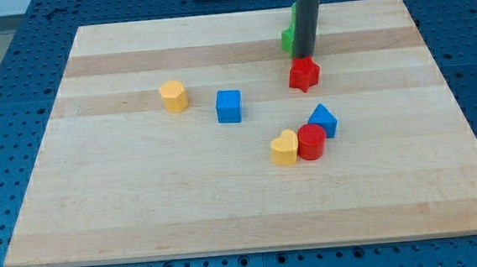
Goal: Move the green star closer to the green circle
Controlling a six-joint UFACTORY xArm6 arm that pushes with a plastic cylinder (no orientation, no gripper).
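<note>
My tip (305, 56) stands near the view's top, right of centre, just above the red star (304, 75). Two green blocks show only as slivers at the rod's left edge. One green block (287, 39) sits right beside the tip, on its left. The other green block (293, 13) is a little further up, mostly hidden behind the rod. I cannot tell from these slivers which is the star and which is the circle. The two green blocks are close together.
A yellow block (173, 96) and a blue cube (229, 105) sit left of centre. A yellow heart (284, 148), a red circle (311, 141) and a blue triangle (323, 119) cluster below the red star. The wooden board (101, 210) lies on a blue perforated table.
</note>
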